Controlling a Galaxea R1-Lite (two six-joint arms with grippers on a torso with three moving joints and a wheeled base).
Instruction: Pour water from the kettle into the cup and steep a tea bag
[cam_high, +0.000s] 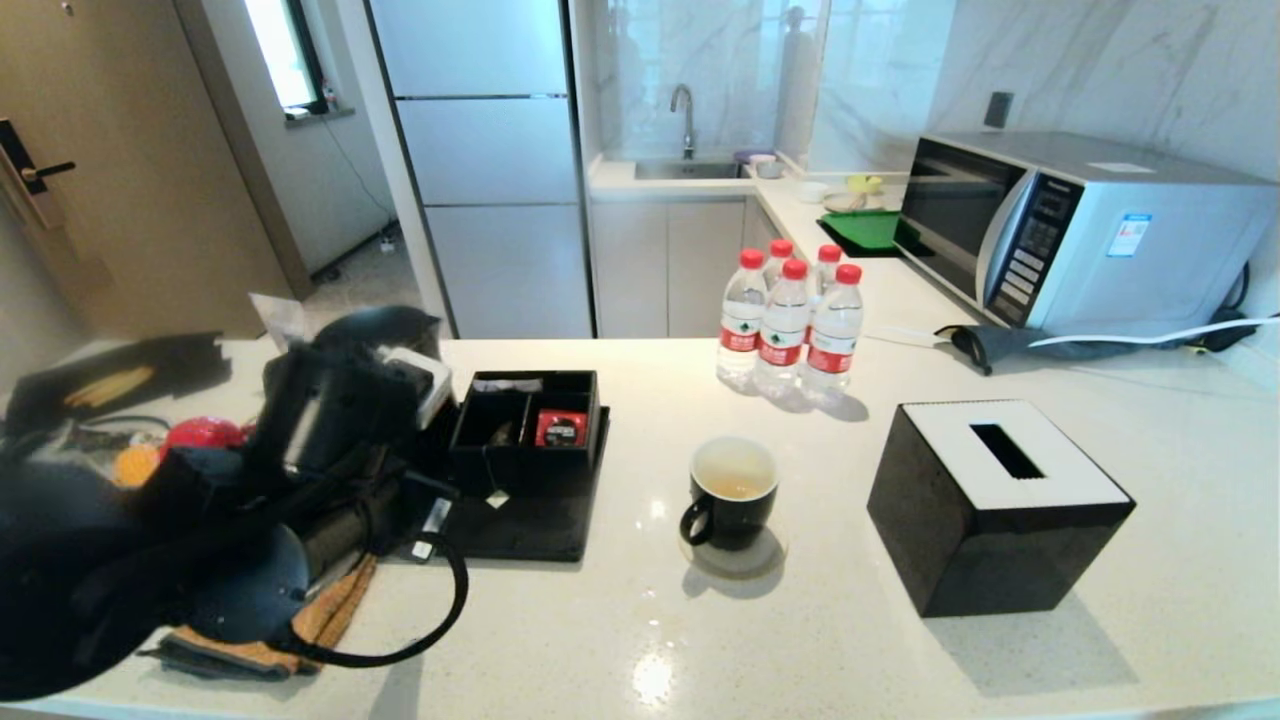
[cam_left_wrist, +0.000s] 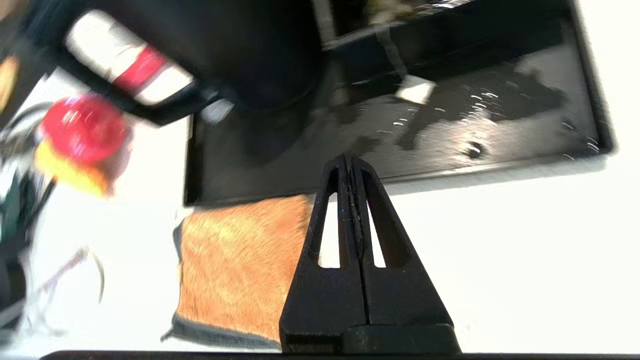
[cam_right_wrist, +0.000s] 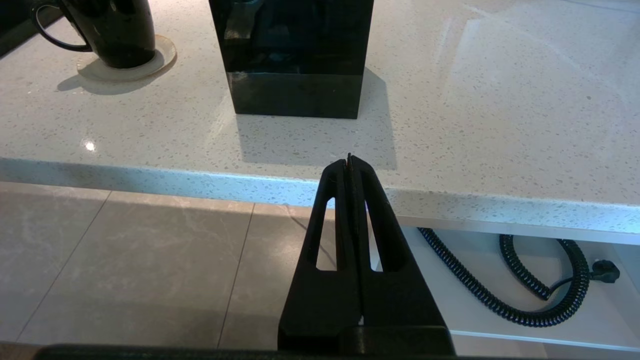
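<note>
Cup (cam_high: 733, 492): pale water (cam_high: 737, 484) inside, head view only. Left hand (cam_left_wrist: 349, 159) clenched, empty, over black tray (cam_left_wrist: 500, 125), cup's 9 o'clock. Right hand (cam_right_wrist: 349, 159) clenched, just off surface (cam_right_wrist: 475, 125) edge.

The kettle (cam_high: 375, 345) is largely masked by the left arm (cam_high: 200, 520) in the head view. The cup (cam_right_wrist: 112, 30) is cut off at the right wrist view's edge. Motion blur smears the red object (cam_left_wrist: 82, 130).

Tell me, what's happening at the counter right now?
Left pincer shut, empty, above black tray. Right pincer shut, parked off the counter edge. Cup holds water, no tea bag in it. Path unobstructed.
</note>
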